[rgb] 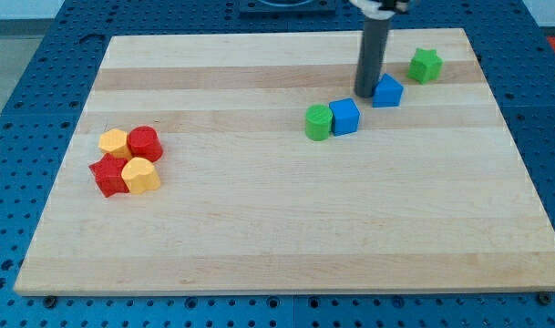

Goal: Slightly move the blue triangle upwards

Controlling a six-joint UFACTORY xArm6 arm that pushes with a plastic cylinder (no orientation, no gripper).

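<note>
Camera view: the blue triangle (387, 91) sits on the bench (259, 228), toward the view's top right. It looks light, rigid and easy to slide; push its lower face. There is no hand: my tip (364, 94) rests against the triangle's left side, holding nothing.

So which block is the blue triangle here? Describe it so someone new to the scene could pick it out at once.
Start at the wooden board and go to its upper right, where four blocks run in a diagonal line. The blue triangle is the second from the view's right, just below-left of the green block. Unlike the squarer blue block further left, it has a peaked top, and my tip stands right against its left side.
</note>
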